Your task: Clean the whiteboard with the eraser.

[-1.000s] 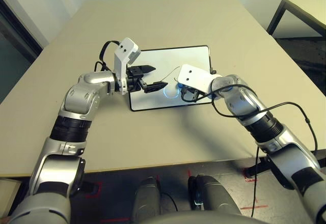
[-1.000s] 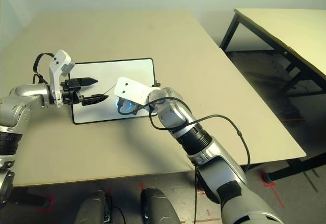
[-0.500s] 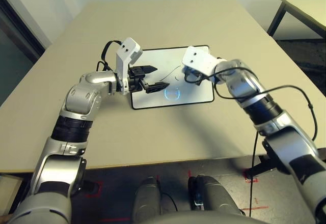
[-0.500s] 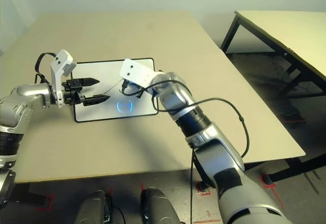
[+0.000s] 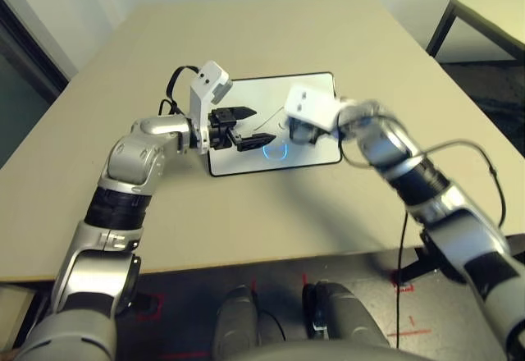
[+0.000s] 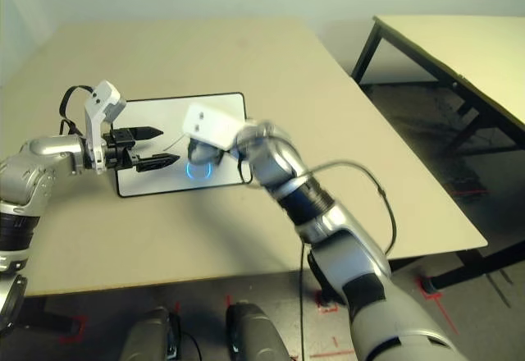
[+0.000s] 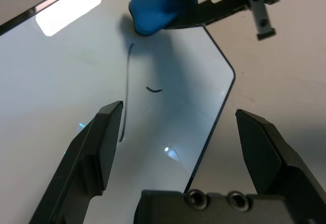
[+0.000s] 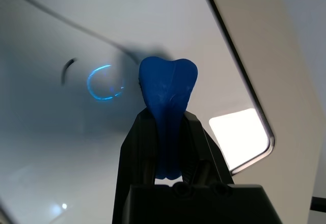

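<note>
The whiteboard (image 5: 316,92) lies flat on the tan table, with a long thin black line (image 7: 126,81) and a short mark (image 7: 154,89) on it. My right gripper (image 5: 297,131) hovers low over the board's middle, shut on the blue eraser (image 8: 168,89). The eraser (image 7: 150,13) is squeezed between the fingers and its end points down at the board, close to the line. My left gripper (image 5: 250,127) is open over the board's left part, nothing between its fingers (image 7: 104,137).
A blue ring of light (image 5: 275,149) reflects on the board. A second table (image 6: 459,49) stands to the far right. A black cable (image 5: 459,152) loops off my right forearm. Bare tabletop (image 5: 271,213) surrounds the board.
My right gripper, holding the eraser, rose and moved right and a little toward the board's far side, then came back left. The left gripper stayed put and open.
</note>
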Motion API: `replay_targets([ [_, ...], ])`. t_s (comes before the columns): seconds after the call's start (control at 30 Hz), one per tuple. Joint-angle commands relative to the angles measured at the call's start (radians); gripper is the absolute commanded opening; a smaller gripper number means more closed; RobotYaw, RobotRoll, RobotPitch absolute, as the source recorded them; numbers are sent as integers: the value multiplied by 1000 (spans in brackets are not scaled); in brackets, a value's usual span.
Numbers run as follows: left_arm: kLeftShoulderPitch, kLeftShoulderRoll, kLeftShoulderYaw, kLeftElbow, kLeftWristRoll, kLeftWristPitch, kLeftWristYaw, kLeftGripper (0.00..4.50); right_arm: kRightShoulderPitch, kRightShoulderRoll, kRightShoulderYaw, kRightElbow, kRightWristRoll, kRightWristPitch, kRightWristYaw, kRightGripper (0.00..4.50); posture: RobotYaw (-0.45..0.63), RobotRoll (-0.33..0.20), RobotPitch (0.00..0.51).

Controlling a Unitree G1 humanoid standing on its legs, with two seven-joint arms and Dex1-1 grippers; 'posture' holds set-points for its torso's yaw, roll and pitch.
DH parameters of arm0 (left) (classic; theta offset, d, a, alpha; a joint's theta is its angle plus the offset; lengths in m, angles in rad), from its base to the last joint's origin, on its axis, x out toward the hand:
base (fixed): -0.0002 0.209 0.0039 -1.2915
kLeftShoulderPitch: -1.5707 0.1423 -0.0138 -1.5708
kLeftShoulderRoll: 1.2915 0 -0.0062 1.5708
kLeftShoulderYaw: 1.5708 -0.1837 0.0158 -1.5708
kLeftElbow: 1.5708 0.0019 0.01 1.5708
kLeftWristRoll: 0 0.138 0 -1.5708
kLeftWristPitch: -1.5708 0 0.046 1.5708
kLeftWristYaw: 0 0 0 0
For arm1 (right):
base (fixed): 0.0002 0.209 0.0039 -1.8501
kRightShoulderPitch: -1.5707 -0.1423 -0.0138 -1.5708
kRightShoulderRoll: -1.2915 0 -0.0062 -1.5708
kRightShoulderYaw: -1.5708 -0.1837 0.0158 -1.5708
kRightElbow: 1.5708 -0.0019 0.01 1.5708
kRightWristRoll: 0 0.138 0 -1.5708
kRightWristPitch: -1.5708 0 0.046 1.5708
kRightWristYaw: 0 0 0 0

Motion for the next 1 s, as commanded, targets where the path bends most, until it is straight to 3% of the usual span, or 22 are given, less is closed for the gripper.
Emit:
replay_targets([
  [0.03, 15, 10, -2, -22, 4, 13, 2, 4500, 11, -3, 12, -5, -17, -15, 24, 589, -3, 0, 70],
  [0.2, 21, 18, 3, -23, 3, 16, 5, 4500, 136, -53, 86, -224, -35, 68, 127, 589, 0, 0, 72],
  [0.37, 16, 23, 5, -14, 3, 14, 6, 4500, 191, -79, 115, -329, -51, 113, 167, 589, -2, 0, 73],
  [0.7, 10, 20, 1, 8, 7, -2, 3, 4500, -31, 10, 31, 32, -58, -58, 51, 588, -3, 0, 69],
  [0.83, 17, 21, 4, 5, 5, -3, 5, 4500, 0, 3, 40, -4, -63, -58, 73, 588, 0, 0, 70],
  [1.0, 24, 24, 7, 0, 4, 0, 8, 4500, 142, -52, 101, -239, -78, 25, 165, 588, 2, 0, 72],
])
